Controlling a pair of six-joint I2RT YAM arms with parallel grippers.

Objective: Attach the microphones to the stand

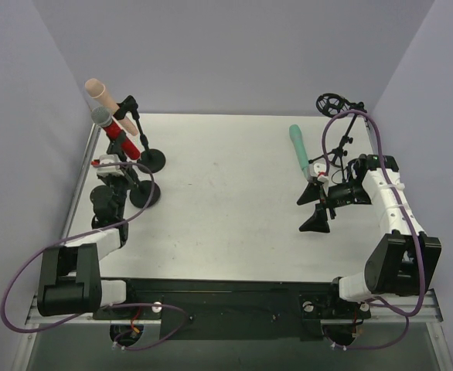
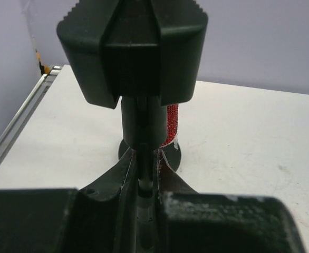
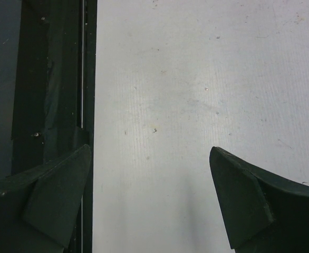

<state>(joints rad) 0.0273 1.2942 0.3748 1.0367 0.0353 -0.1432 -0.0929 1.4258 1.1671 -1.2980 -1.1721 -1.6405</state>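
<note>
The peach-pink microphone (image 1: 103,94) and the red microphone (image 1: 118,136) with a silver head sit tilted in clips on two black stands with round bases (image 1: 151,160) at the far left. My left gripper (image 1: 126,173) is shut on the thin pole (image 2: 144,182) of the red microphone's stand, just under its black clip (image 2: 133,47). A strip of the red microphone (image 2: 171,124) shows behind the clip. The teal microphone (image 1: 298,145) lies on the table. My right gripper (image 1: 313,207) is open and empty just in front of it, over bare table (image 3: 160,95).
The right stand has a thin boom and a round ring mount (image 1: 331,102) at the far right corner. Purple cables loop off both arms. A black strip (image 3: 49,79) along the table's near edge shows left of my right fingers. Walls close in on three sides.
</note>
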